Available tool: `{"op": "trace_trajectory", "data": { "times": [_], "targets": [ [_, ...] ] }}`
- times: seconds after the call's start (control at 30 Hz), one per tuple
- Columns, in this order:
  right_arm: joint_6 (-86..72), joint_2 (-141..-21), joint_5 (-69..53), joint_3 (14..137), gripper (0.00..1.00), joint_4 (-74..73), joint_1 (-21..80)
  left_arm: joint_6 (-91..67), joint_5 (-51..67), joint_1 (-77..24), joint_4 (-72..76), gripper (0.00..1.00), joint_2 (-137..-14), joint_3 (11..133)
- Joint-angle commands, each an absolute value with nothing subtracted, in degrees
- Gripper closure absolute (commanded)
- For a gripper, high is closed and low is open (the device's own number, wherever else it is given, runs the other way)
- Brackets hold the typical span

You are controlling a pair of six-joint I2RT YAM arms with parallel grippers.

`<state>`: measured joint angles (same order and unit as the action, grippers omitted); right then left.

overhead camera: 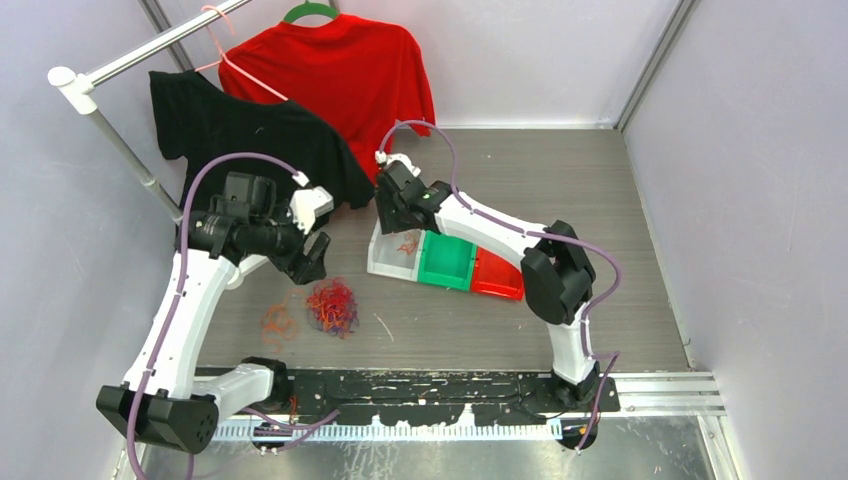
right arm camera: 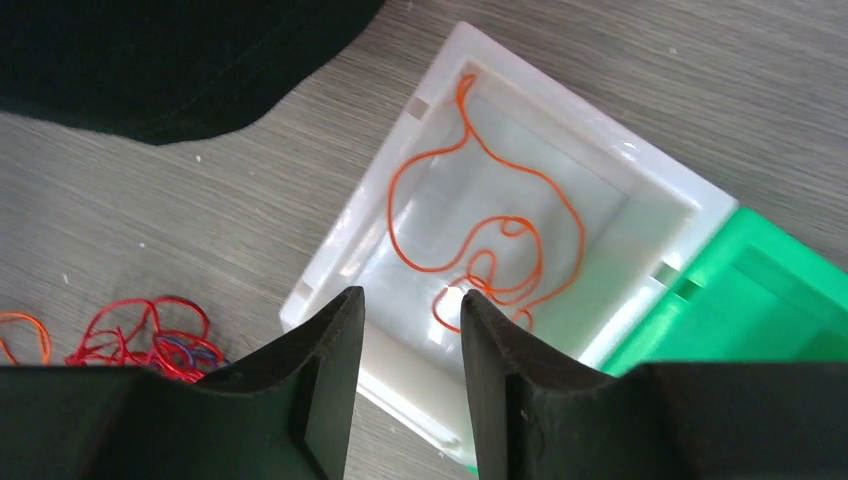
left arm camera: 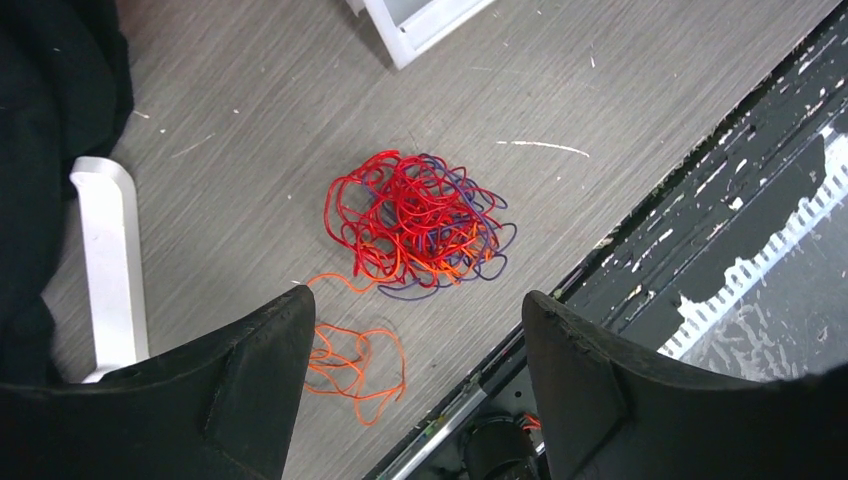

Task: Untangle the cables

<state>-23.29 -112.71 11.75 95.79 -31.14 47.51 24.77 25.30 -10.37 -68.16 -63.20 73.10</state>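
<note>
A fist-sized tangle of red, orange and blue-purple cables [overhead camera: 332, 306] lies on the grey table; it shows in the left wrist view [left arm camera: 420, 225] and partly at the lower left of the right wrist view [right arm camera: 150, 338]. A small loose orange clump [overhead camera: 279, 324] lies left of it, beside one left finger in the left wrist view [left arm camera: 352, 365]. An orange cable [right arm camera: 480, 235] lies in the white bin [right arm camera: 340, 235]. My left gripper [overhead camera: 312, 262] hovers open and empty above the table [left arm camera: 415, 310]. My right gripper [overhead camera: 392, 212] is open and empty over the white bin's near rim [right arm camera: 412, 300].
A white [overhead camera: 388, 262], a green [overhead camera: 445, 262] and a red bin [overhead camera: 497, 277] stand in a row right of the tangle. A black shirt [overhead camera: 250, 130] and a red shirt [overhead camera: 335, 70] hang on a rack at the back left. A black base rail [overhead camera: 420, 385] runs along the near edge.
</note>
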Motion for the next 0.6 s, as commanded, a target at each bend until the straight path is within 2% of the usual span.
{"op": "trace_trajectory", "data": {
  "times": [0.0,0.17,0.37,0.47,0.57],
  "targets": [
    [-25.9,-116.31,7.98,97.69,0.57,-26.2,47.26,27.68,27.38,-10.1,-68.66,0.24,-61.56,71.56],
    [-27.21,-120.29,8.67,97.95,0.69,-26.13,46.34,29.04,26.83,-10.11,-68.56,0.21,-60.89,69.03],
    [-23.9,-121.44,12.74,97.98,0.73,-27.15,46.32,31.25,25.48,-10.02,-66.27,0.19,-61.21,65.68],
    [-20.06,-119.81,13.79,98.6,0.7,-29.32,46.17,32.64,24.84,-10.02,-64.39,0.19,-61.57,63.28],
    [-16.57,-115.76,13.09,99.29,0.58,-33.05,45.7,36.47,23.46,-10.01,-63.86,0.18,-62.28,60.61]
  ]
}}
